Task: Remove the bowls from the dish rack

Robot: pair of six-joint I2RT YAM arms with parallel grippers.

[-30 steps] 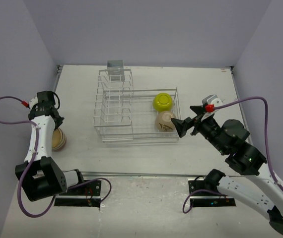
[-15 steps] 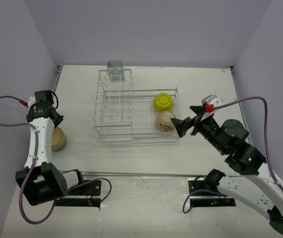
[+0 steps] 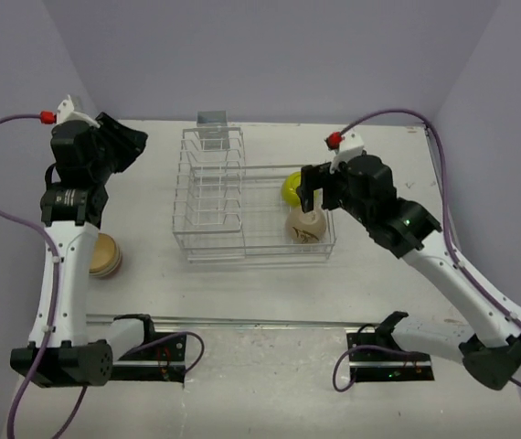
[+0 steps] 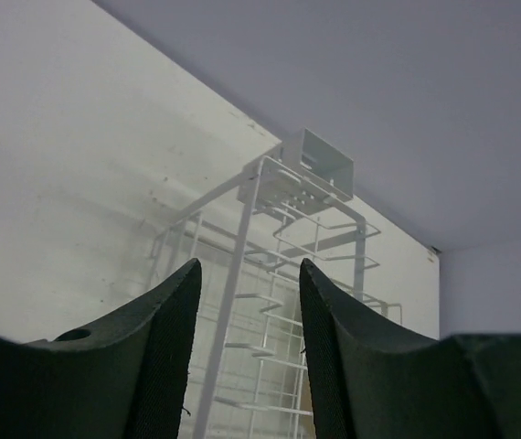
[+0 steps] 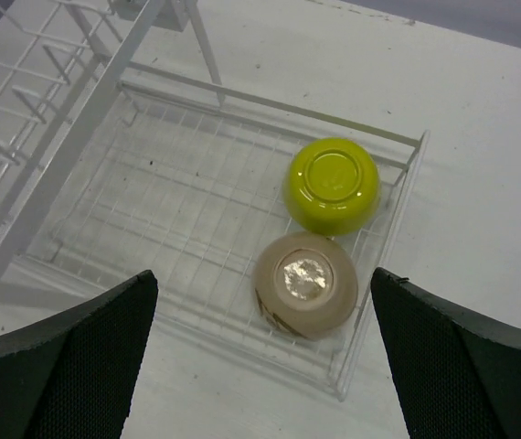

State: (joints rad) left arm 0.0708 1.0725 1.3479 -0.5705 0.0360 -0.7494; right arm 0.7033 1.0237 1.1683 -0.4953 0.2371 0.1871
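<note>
While my right hand hangs spread wide above the rack, its basket holds a yellow bowl just beside a tan bowl. My left hand, fingers apart, faces the rack. Lavender walls enclose the white desk.

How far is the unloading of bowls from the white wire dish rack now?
Done: a stack of tan bowls sits on the table left of the white wire dish rack. In hand: nothing; the right gripper hangs open above the rack, the left gripper is open too. Left: the yellow-green bowl and the beige bowl, both upside down in the rack.
</note>
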